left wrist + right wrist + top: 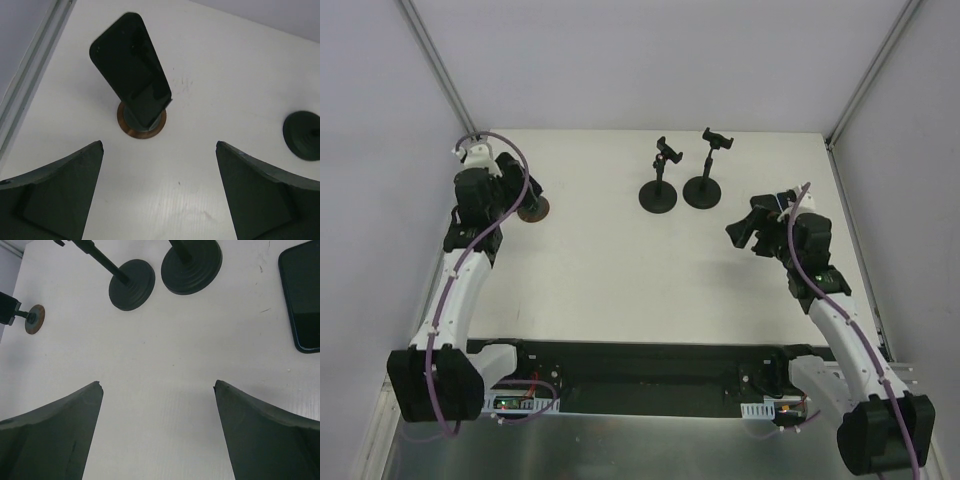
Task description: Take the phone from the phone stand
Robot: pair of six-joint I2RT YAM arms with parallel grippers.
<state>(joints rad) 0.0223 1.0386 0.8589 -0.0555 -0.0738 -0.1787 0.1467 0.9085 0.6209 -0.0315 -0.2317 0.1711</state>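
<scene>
A black phone (131,64) leans upright in a phone stand with a round brown base (128,129), near the table's left edge. My left gripper (160,144) is open just short of that base, with bare table between its fingers and nothing touching them. From above, the left gripper (520,192) covers part of the phone; its upper end and right side show, and so does the brown base (536,210). My right gripper (157,384) is open over bare table on the right side, far from the stand (34,319).
Two black stands with round bases (658,196) (703,191) and empty clamps stand at the back centre. A second black phone (302,295) lies flat on the table ahead and to the right of the right gripper. A metal rail (27,75) runs along the table's left edge.
</scene>
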